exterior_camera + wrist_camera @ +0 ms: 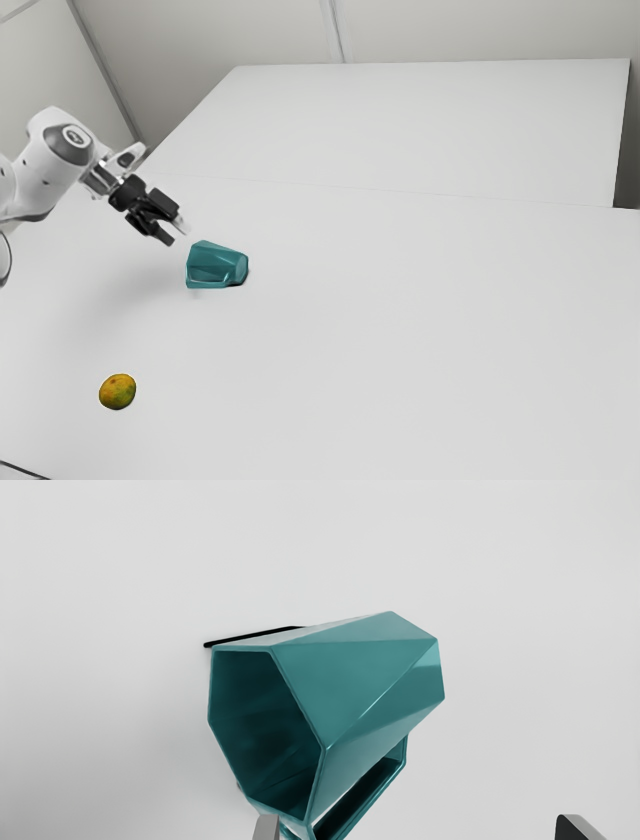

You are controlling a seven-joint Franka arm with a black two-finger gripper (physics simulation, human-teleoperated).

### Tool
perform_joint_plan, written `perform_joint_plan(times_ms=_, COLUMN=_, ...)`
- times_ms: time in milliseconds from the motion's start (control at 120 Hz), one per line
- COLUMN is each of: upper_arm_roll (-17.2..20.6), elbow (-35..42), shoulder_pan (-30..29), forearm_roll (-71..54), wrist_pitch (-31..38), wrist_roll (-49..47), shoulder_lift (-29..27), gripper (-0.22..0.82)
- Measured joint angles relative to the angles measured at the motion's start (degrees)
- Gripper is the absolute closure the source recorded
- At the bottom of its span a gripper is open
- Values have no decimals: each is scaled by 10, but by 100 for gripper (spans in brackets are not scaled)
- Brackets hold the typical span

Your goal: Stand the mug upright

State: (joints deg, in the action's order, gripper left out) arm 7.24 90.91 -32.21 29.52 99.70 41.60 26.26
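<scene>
Lying on its side, the teal, many-sided mug (350, 690) is not pinched by the black two-finger claw (421, 825), which is spread; its setting upright is left to be done.

the arm (68, 150) angles downward, its fingers (164, 237) spread wide apart.

The teal mug (215, 266) lies on its side on the white table (420, 330); the black gripper (175, 233) is near it, a yellow-green fruit (117, 391) well apart.
</scene>
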Motion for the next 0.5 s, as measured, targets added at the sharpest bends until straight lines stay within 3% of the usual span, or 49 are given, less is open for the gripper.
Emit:
perform_joint_plan(times_ms=258, upper_arm_roll=-1, elbow=-61, shoulder_pan=-11, forearm_roll=21, wrist_pitch=-5, wrist_roll=64, shoulder_lift=69, gripper=0)
perform_joint_plan(times_ms=500, upper_arm_roll=-5, elbow=-65, shoulder_pan=-12, forearm_roll=54, wrist_pitch=-6, wrist_roll=101, shoulder_lift=105, gripper=0)
